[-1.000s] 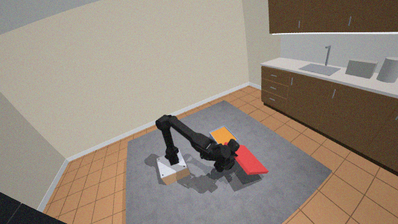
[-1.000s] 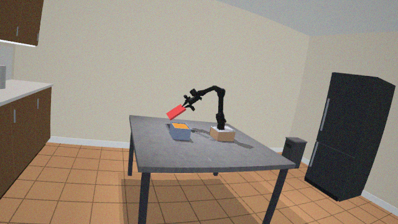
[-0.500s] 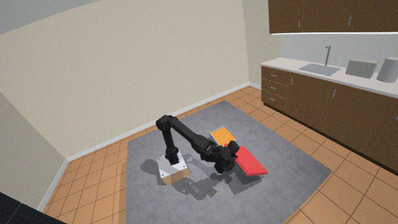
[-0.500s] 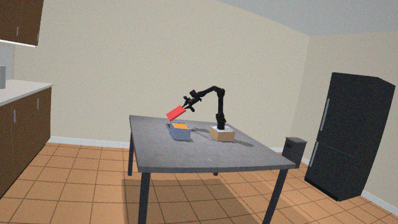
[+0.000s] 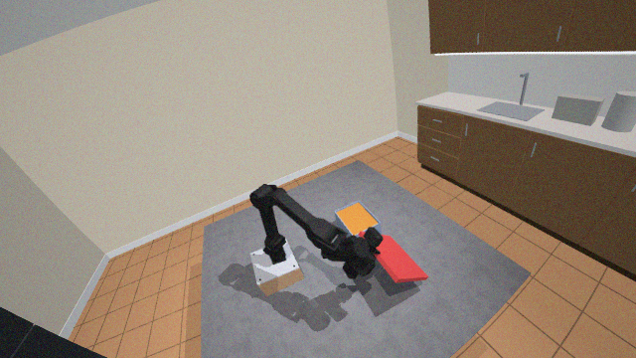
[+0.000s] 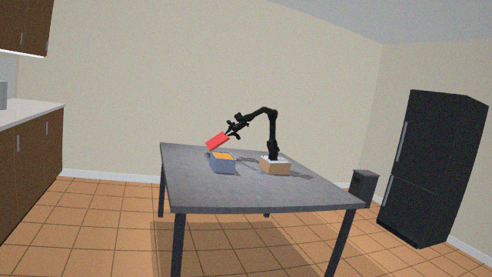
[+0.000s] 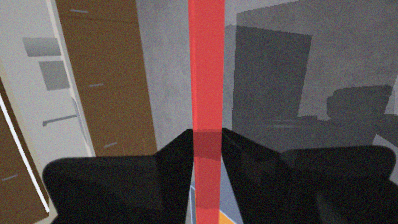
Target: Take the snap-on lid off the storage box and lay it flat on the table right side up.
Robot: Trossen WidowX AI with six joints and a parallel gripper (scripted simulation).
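Observation:
The red lid (image 5: 401,261) (image 6: 217,141) (image 7: 206,75) is in the air, tilted, with its far end lower than the end at the fingers. My gripper (image 6: 227,133) (image 7: 206,134) is shut on one edge of the lid, which runs edge-on between the fingers in the wrist view. In the top view the arm hides the fingertips. The blue storage box (image 6: 223,165) (image 5: 357,219) stands upright and uncovered on the table, with an orange interior (image 6: 224,155). In the exterior view the lid is above and behind the box, apart from it.
The grey table (image 5: 437,308) (image 6: 200,196) carries the arm's base block (image 5: 282,282) (image 6: 274,167), which stands beside the box. The shadows of the lid and arm fall on the table top. Kitchen cabinets (image 5: 497,164) stand beyond the table.

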